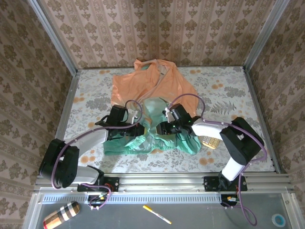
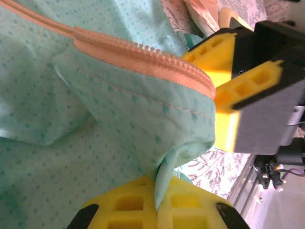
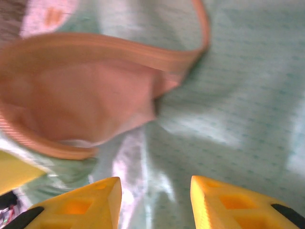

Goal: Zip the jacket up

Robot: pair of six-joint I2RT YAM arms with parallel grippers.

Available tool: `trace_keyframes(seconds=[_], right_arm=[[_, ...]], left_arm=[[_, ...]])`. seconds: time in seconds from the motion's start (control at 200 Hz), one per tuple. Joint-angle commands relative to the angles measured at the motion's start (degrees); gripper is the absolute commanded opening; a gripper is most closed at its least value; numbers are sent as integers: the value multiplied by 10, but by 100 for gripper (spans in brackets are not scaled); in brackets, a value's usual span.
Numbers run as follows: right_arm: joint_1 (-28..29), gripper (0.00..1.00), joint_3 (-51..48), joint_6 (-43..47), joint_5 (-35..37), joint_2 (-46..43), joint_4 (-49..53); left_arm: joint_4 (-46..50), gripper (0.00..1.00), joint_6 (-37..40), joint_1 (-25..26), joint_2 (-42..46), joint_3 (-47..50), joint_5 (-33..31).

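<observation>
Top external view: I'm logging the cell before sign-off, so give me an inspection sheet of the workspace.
Surface: floral-print table.
Job's things: jacket spread out, front open, teal hem bunched.
Clutter: calculator beside the hem; pen and striped cylinder in front of the metal frame.
Pincers: left pincer shut on jacket fabric; right pincer open over the fabric.
Cables: purple cables loop over both arms.
Surroundings: wallpapered walls.

I'm running a lab test cell: wallpapered panels (image 1: pixel 157 28) on aluminium framing (image 1: pixel 162 180) enclose the floral-topped table (image 1: pixel 228 90) beyond my right fingers (image 3: pixel 228 200).
</observation>
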State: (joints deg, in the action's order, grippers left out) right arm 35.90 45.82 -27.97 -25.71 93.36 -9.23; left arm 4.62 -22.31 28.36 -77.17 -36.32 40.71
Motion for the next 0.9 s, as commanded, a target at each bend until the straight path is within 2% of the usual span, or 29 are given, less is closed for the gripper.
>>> trace_keyframes(seconds=[0.0,0.39,0.435,0.495,0.58,0.63,0.67,0.76,0.895], right_arm=[[3,41,-14,21,-67,-16,-97],[15,43,23,21,-187,16,-149],[20,40,25,21,-194,16,-148],[26,30,27,22,-203,16,-144],[37,11,30,22,-198,14,-126],[45,7,32,21,-184,11,-109],[51,5,37,18,-167,10,-85],[66,11,59,3,-145,8,-32],[82,29,83,-23,-167,9,2]], left_arm=[[-22,0,6,-5,12,8,45],[-14,0,15,-9,27,7,71],[-7,0,18,-11,26,6,65],[9,0,21,-16,28,5,46],[38,16,26,-26,33,3,3],[58,30,29,-39,38,0,-30],[79,35,32,-41,43,-5,-74],[135,45,39,-40,52,-21,-156],[175,46,35,-39,70,-31,-229]])
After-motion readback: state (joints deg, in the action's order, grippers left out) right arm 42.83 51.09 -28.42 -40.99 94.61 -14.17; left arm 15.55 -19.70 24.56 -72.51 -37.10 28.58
